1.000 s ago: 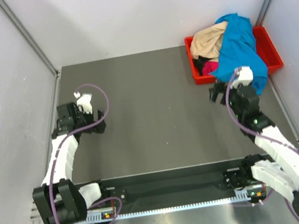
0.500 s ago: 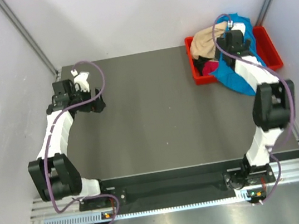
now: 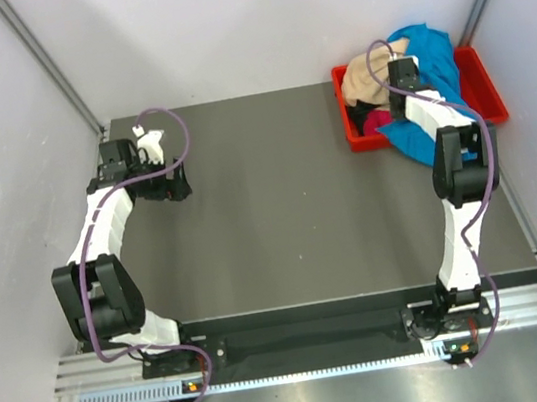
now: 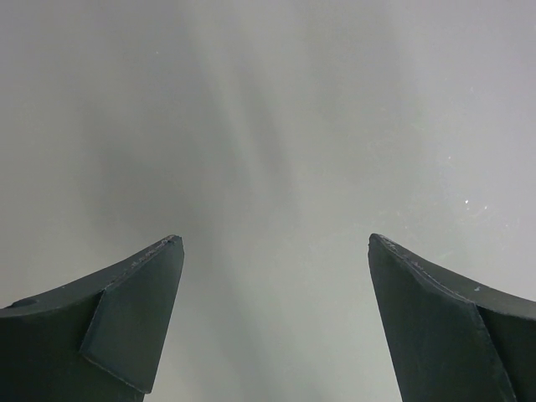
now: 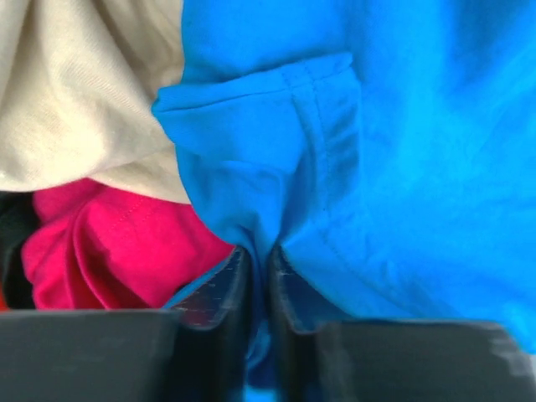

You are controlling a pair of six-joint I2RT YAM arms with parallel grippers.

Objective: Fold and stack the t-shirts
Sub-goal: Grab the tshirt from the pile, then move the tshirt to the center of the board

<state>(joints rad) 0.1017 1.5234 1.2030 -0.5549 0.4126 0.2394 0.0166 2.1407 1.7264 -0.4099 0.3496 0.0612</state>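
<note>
Four t-shirts, one of them black, lie heaped in a red bin (image 3: 487, 95) at the back right. The turquoise-blue t-shirt (image 3: 434, 70) lies on top and spills over the bin's front wall. Left of it is the beige t-shirt (image 3: 364, 73), with the magenta t-shirt (image 3: 376, 123) beneath. My right gripper (image 3: 400, 68) reaches down into the pile. In the right wrist view it (image 5: 260, 255) is shut on a pinched fold of the blue t-shirt (image 5: 402, 151), beside the beige (image 5: 75, 92) and magenta (image 5: 117, 243) cloth. My left gripper (image 3: 176, 185) hangs open over the bare table (image 4: 276, 126), its jaws wide apart around nothing (image 4: 275, 243).
The dark table (image 3: 288, 198) is walled by pale panels at the left, right and back. The red bin sits against the right wall. Both arm bases are on the rail at the near edge.
My right arm has stretched from in front of the bin to over it, and its jaws have closed on the blue t-shirt. The left arm has drifted slightly back, still open.
</note>
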